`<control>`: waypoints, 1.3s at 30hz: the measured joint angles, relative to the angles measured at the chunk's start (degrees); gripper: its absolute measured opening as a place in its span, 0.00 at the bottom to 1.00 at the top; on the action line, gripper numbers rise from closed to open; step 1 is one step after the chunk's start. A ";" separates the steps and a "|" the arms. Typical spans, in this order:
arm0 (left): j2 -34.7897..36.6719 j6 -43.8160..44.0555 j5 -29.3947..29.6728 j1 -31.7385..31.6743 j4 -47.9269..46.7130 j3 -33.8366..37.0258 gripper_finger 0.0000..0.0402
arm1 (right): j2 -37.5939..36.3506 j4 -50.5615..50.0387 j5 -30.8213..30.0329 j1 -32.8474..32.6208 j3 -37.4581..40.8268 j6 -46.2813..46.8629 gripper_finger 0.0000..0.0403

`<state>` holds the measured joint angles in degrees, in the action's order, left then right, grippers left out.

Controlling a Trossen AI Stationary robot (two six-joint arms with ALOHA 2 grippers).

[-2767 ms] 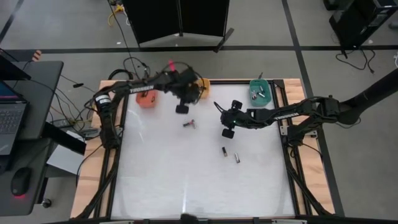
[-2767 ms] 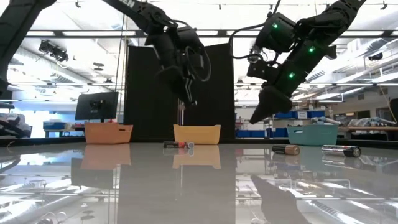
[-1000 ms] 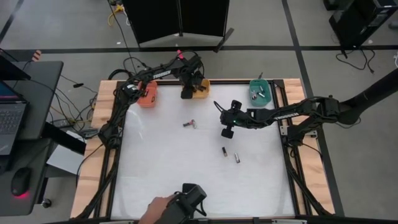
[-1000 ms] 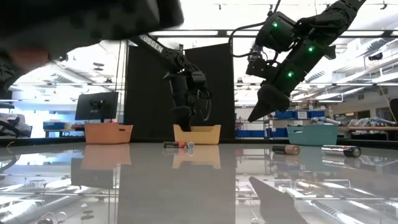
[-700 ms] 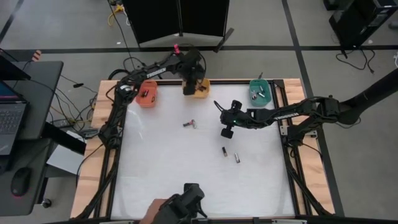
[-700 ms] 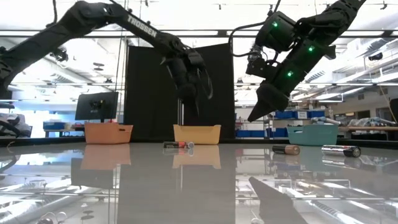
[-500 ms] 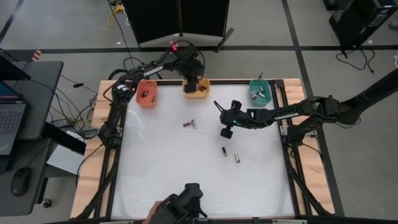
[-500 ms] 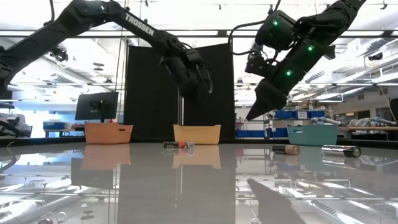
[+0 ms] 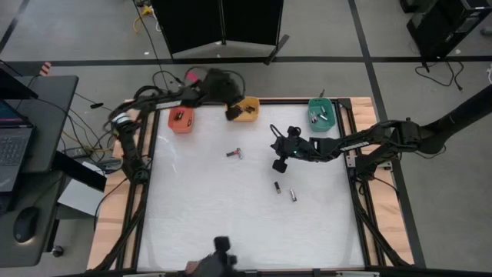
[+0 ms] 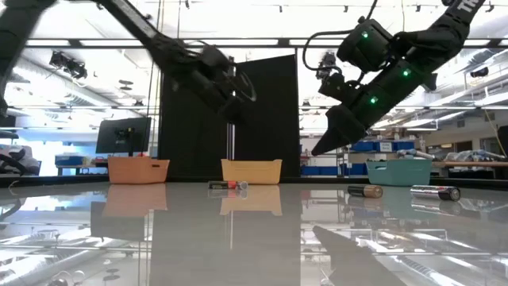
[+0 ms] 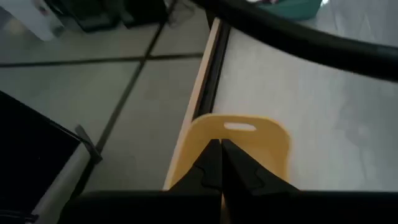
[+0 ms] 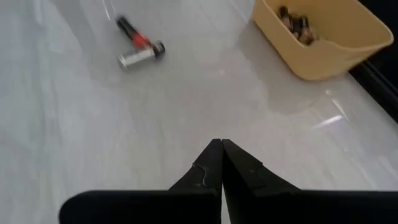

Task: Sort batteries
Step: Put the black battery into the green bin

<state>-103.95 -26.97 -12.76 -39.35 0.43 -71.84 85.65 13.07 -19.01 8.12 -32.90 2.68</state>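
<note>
Three bins stand along the table's far edge: orange (image 9: 181, 120), yellow (image 9: 247, 110) and teal (image 9: 321, 112), each with batteries inside. Loose batteries lie on their sides on the table: a pair (image 9: 236, 153) mid-table, also seen in the right wrist view (image 12: 138, 47), and two more (image 9: 277, 187) (image 9: 293, 195) nearer the front. My left gripper (image 11: 221, 149) is shut and empty above the yellow bin's (image 11: 236, 146) left end, blurred in the high view (image 9: 231, 113). My right gripper (image 9: 280, 165) hangs shut and empty above the table, right of the pair.
A raised frame (image 9: 257, 100) edges the table. Part of a person's hand with a dark object (image 9: 215, 265) shows at the near edge. Bare white tabletop stretches across the near half (image 9: 231, 223). In the low view, two batteries (image 10: 365, 191) (image 10: 435, 191) lie at the right.
My left gripper has risen from just over the yellow bin, tipped from pointing down toward level, shut its fingers, and the arm has drawn back toward the table's left. The person's hand at the near edge has mostly withdrawn.
</note>
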 joint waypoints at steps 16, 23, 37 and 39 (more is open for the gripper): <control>28.78 14.45 3.88 8.94 41.14 44.99 0.02 | -0.33 -6.17 14.80 -2.01 -2.44 17.65 0.09; 29.28 15.68 4.21 10.18 54.14 52.44 0.02 | -0.57 -37.96 15.54 -8.34 -15.38 32.28 0.09; 29.23 16.07 3.90 10.29 54.07 52.64 0.02 | -0.48 -51.63 18.67 -20.35 -18.41 63.75 0.31; 29.23 16.99 3.87 10.29 54.05 52.63 0.02 | -0.48 -53.54 19.06 -20.95 -18.09 65.81 0.36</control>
<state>-74.72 -9.98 -8.88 -29.06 54.48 -19.22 85.17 -40.47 0.05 -12.83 -50.99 68.48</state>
